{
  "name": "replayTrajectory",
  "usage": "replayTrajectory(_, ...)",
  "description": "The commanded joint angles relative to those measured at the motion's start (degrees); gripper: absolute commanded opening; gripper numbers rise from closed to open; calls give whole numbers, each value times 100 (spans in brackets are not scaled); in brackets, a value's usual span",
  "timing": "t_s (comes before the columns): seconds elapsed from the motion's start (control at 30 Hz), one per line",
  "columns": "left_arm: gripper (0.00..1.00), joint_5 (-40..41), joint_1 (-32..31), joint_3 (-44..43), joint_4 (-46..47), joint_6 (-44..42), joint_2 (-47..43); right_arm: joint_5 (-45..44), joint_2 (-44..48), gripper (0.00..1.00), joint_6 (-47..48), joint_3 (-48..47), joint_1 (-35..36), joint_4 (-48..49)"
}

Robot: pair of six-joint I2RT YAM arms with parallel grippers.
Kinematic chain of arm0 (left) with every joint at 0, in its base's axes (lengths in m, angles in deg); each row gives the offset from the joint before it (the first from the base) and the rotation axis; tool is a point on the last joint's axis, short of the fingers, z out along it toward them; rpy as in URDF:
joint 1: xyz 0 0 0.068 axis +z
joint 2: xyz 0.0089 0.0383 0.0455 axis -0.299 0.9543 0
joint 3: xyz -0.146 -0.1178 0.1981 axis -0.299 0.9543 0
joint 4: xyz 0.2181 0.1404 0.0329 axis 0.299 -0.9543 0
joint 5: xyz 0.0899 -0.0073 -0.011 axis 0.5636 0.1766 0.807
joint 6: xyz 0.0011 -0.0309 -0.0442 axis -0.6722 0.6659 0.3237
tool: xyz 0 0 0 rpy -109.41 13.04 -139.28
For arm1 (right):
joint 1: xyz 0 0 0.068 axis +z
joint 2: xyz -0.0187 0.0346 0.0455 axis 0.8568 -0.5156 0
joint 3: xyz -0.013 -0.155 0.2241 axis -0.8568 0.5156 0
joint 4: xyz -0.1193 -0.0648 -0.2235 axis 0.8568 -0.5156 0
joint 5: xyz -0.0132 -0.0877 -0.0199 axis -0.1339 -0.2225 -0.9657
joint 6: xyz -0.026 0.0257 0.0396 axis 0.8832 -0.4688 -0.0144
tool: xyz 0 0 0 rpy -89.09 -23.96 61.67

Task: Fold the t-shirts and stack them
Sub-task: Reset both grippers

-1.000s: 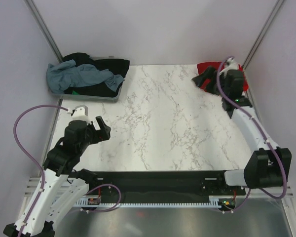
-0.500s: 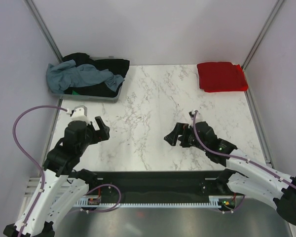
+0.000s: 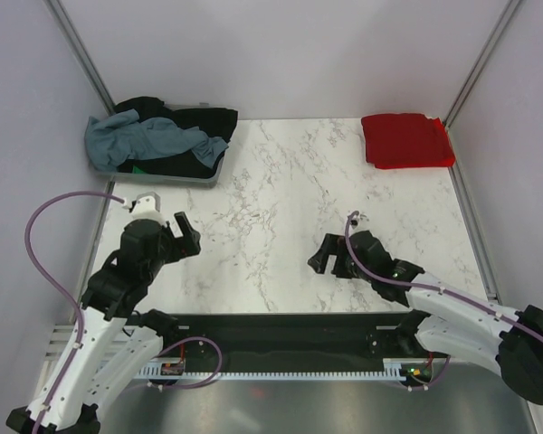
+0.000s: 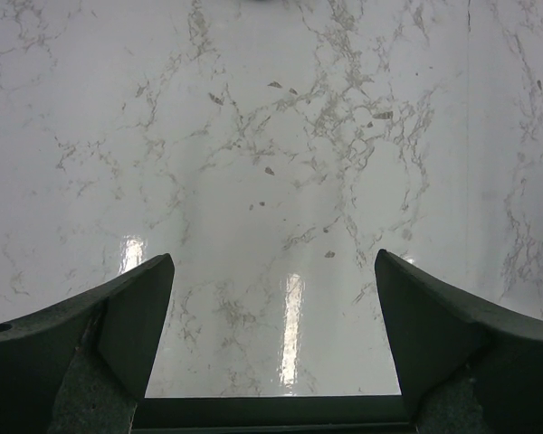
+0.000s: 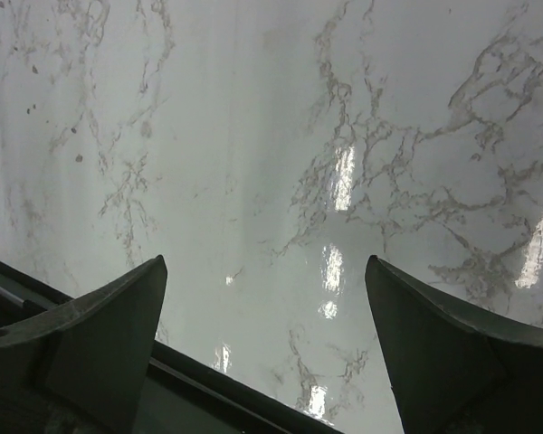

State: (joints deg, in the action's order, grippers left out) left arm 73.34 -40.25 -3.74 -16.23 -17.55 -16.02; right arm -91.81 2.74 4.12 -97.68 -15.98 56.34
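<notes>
A bright red t-shirt [image 3: 406, 140], folded to a rectangle, lies at the table's far right corner. Several crumpled t-shirts fill the grey tray [image 3: 188, 179] at the far left: a grey-blue one [image 3: 131, 140] on top, a black one [image 3: 199, 120] behind it, and a sliver of green [image 3: 138, 168]. My left gripper [image 3: 190, 234] hovers open over bare marble at the near left, nothing between its fingers [image 4: 272, 256]. My right gripper [image 3: 325, 258] is low over the marble at the near centre-right, open and empty [image 5: 265, 259]. Both are far from any shirt.
The white marble table [image 3: 281, 199] is boxed in by pale walls with metal corner posts [image 3: 83, 56]. A black rail [image 3: 281, 333] runs along the near edge between the arm bases. The right wrist view shows that rail's edge [image 5: 208, 380] just below the fingers.
The right arm has left the red folded shirt at the far right and swung back to the near centre-right, open and empty. The left arm has stayed put.
</notes>
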Motion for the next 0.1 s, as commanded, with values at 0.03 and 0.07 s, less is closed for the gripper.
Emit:
replayTrajectory(0.03, 100, 205, 26, -4, 91, 165, 124, -133, 191, 98, 92, 161, 26, 476)
replayTrajectory(0.07, 100, 205, 26, 5, 117, 147, 141, -194, 270, 98, 67, 223, 17, 511)
